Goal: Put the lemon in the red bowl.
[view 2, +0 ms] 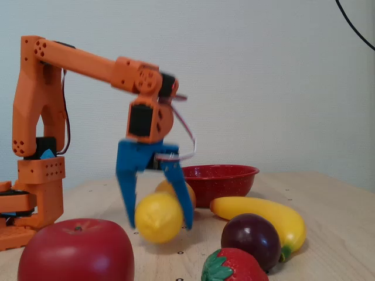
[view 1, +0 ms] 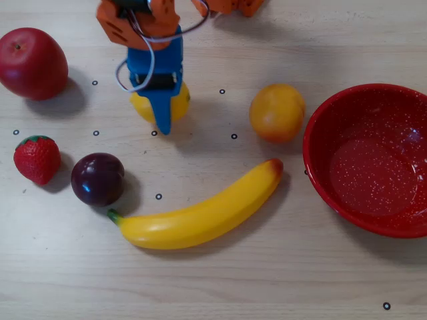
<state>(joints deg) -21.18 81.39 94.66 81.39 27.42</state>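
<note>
The lemon (view 1: pixel 181 100) is a small bright yellow oval lying at the upper middle of the table in the overhead view, mostly covered by the blue gripper (view 1: pixel 161 119). In the fixed view the gripper (view 2: pixel 159 225) points down with one blue finger (view 2: pixel 128 193) on each side of the lemon (view 2: pixel 157 218), touching it. I cannot tell whether the lemon rests on the table or is just off it. The red bowl (view 1: pixel 319 170) with its white-speckled inside stands empty at the right edge, and it shows behind the gripper in the fixed view (view 2: pixel 234 174).
An orange (view 1: pixel 277 112) lies between the lemon and the bowl. A banana (view 1: pixel 200 217) lies in front. A plum (view 1: pixel 97 179), a strawberry (view 1: pixel 37 159) and a red apple (view 1: pixel 32 63) are at the left. The arm's orange base (view 2: pixel 32 187) stands at the left in the fixed view.
</note>
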